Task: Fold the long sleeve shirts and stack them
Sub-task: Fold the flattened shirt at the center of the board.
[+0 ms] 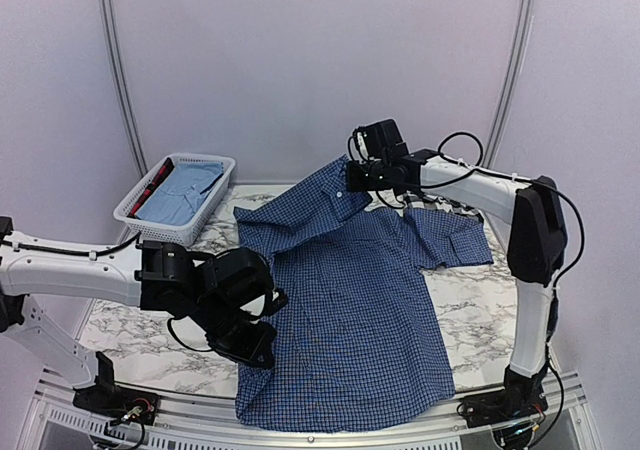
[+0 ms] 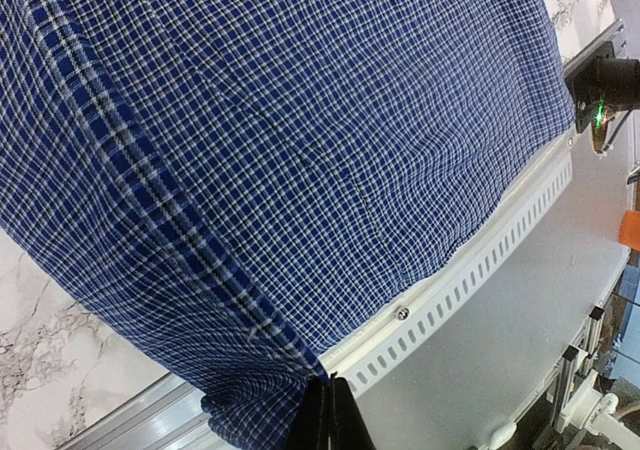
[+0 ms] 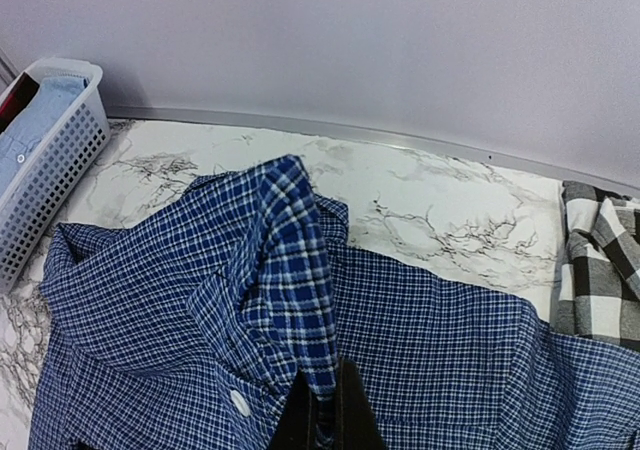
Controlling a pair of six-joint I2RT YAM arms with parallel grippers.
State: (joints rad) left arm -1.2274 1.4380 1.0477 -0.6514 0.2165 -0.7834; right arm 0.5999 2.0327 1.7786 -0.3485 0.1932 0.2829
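From above, the dark blue checked shirt lies spread on the marble worktop, its hem reaching the near edge. The left pincer sits at the shirt's near-left hem corner with its jaws together on the cloth. The right pincer is at the far end of the shirt, pinched on the cuff end of a sleeve and holding it raised off the worktop. Well to the left of the right pincer stands a white slatted basket with a light blue garment inside.

In the left wrist view, the left pincer is clamped tight on the bunched hem corner of the shirt, which fills the picture beyond it. Just beside the pincer runs a slotted metal rail; marble shows to its left.

In the right wrist view, the right pincer is closed on a lifted fold of the shirt, which rises straight ahead of it. A white button lies just left of the fingers. The basket is far off to the left. The black-and-white plaid shirt lies to the right, touching the blue one.
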